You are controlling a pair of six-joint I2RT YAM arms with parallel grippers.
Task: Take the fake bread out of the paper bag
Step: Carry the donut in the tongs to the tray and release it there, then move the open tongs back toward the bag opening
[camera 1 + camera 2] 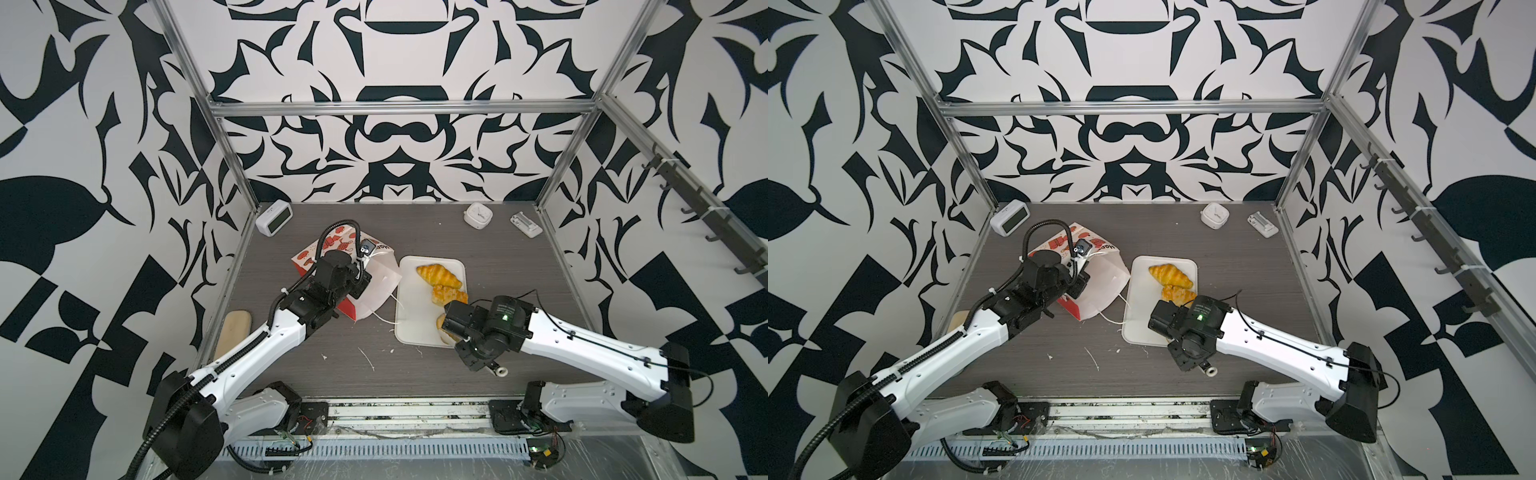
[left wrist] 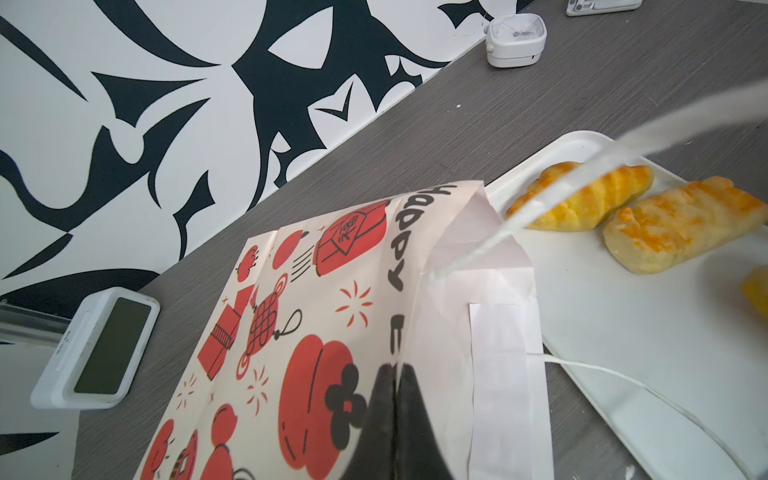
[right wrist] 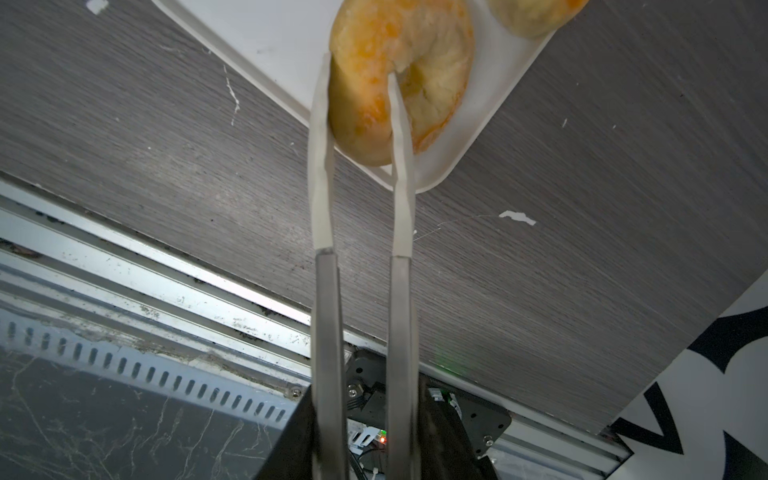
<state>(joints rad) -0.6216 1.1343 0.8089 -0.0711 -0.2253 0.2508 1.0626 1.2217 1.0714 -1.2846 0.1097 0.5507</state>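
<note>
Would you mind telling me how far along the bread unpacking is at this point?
Done: the croissant and an oblong roll lie on the white tray. In hand: the right gripper straddles one side of the ring doughnut at the tray's corner; grip or release is unclear. The left gripper pinches the paper bag, shut. Left: the bag's inside is hidden, so more bread may remain.

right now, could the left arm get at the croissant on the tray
Probably not yet: the left gripper is shut on the edge of the paper bag and would have to let go first. Otherwise the way looks free: the croissant lies uncovered on the tray, just beyond the bag's mouth.
</note>
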